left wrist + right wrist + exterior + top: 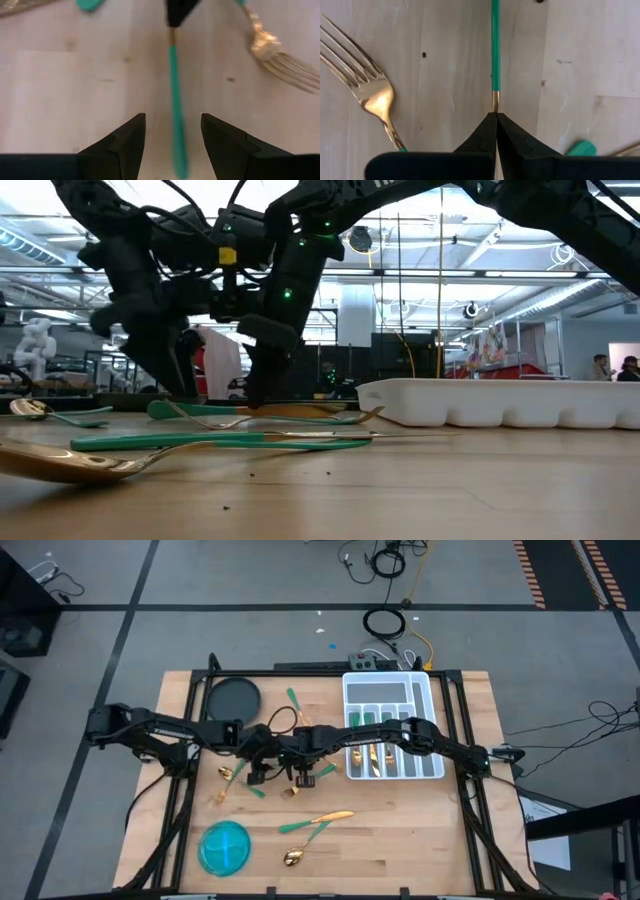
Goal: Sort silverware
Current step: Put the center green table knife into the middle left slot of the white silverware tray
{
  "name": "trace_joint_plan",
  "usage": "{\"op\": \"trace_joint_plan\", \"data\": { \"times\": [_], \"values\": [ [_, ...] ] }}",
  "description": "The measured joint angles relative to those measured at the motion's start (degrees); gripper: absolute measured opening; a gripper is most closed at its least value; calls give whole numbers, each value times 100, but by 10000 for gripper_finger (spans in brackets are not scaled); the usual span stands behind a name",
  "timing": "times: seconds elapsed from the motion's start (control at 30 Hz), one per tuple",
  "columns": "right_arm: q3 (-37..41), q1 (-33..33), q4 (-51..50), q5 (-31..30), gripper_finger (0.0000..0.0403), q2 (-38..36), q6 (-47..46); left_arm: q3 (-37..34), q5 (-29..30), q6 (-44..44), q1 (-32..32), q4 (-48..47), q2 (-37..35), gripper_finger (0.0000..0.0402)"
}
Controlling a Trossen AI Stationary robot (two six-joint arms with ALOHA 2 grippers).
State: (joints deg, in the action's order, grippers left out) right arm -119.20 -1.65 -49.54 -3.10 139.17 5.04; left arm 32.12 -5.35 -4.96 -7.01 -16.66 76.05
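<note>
Silverware with gold heads and teal handles lies scattered on the wooden table (420, 830). My right gripper (496, 115), at the table's middle (300, 777), is shut on one piece (495, 45) whose teal handle runs away from it toward my left gripper. The head of that piece shows just right of the fingers. My left gripper (172, 117) stands open just to the left (257, 775). Its two fingers are on either side of that handle's free end (177, 150) without touching it. My right gripper pinches the piece at its gold neck (495, 102), just past the teal handle's end, between the two fingertips. The fingers slant steeply down from the table's right side, in line with the handle. Whether the handle rests on the table does not show.
A white compartmented tray (432, 700) at the back right holds several pieces. A dark round plate (232, 697) sits at the back left and a blue bowl (224, 846) at the front left. Loose forks (375, 97) (280, 57), a spoon (293, 857) and a knife (325, 820) lie around the grippers.
</note>
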Motion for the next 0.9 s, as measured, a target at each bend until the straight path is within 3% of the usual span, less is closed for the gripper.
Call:
{"op": "trace_joint_plan", "data": {
  "times": [0.13, 0.37, 0.67, 0.9],
  "values": [
    [0, -3, 15, -18, 0, -2, 91, -2, 143, -4, -4, 0, 26, 200],
    [2, 26, 153, 6, 0, -2, 292, -109, -242, 158, -26, 73, 24, 200],
    [7, 20, 256, 7, 0, -7, 289, -623, -283, 434, -69, 1268, -8, 200],
    [2, 22, 652, 49, 0, -7, 293, -963, 391, 467, -35, 1554, 81, 190]
  ]
}}
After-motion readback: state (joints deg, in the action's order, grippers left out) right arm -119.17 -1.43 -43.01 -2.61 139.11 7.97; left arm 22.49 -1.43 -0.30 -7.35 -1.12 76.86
